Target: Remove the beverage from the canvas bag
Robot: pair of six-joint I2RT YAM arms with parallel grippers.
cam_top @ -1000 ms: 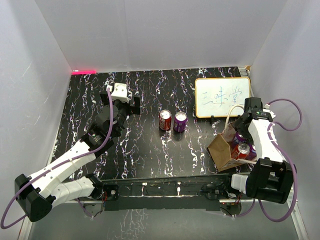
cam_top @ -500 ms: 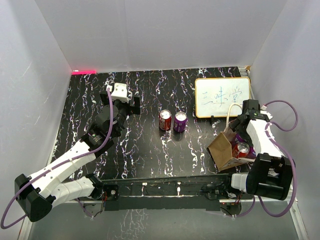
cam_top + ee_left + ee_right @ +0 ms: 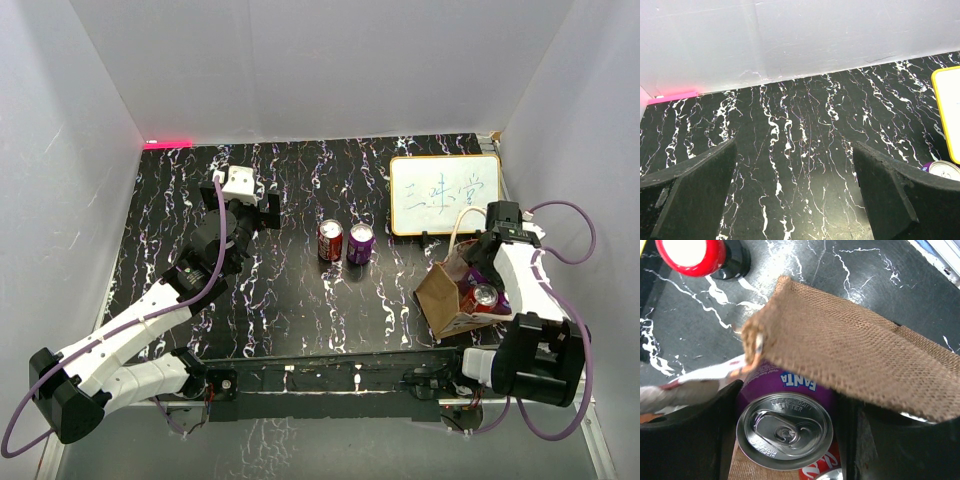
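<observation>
The tan canvas bag (image 3: pixel 440 295) stands at the right, its mouth open under my right gripper (image 3: pixel 482 268). In the right wrist view the bag's woven flap (image 3: pixel 850 350) hangs over the far side. My right gripper (image 3: pixel 790 392) reaches into the bag, one finger against each side of an upright purple Fanta can (image 3: pixel 785 425). A red can (image 3: pixel 827 471) lies below it in the bag; it also shows in the top view (image 3: pixel 486 297). My left gripper (image 3: pixel 268 212) is open and empty above the far left table, also in its wrist view (image 3: pixel 795 165).
A red can (image 3: pixel 330 241) and a purple can (image 3: pixel 360 243) stand mid-table. A white board with writing (image 3: pixel 445 195) leans at the back right. White walls enclose the table; a pink strip (image 3: pixel 168 143) marks the far left corner.
</observation>
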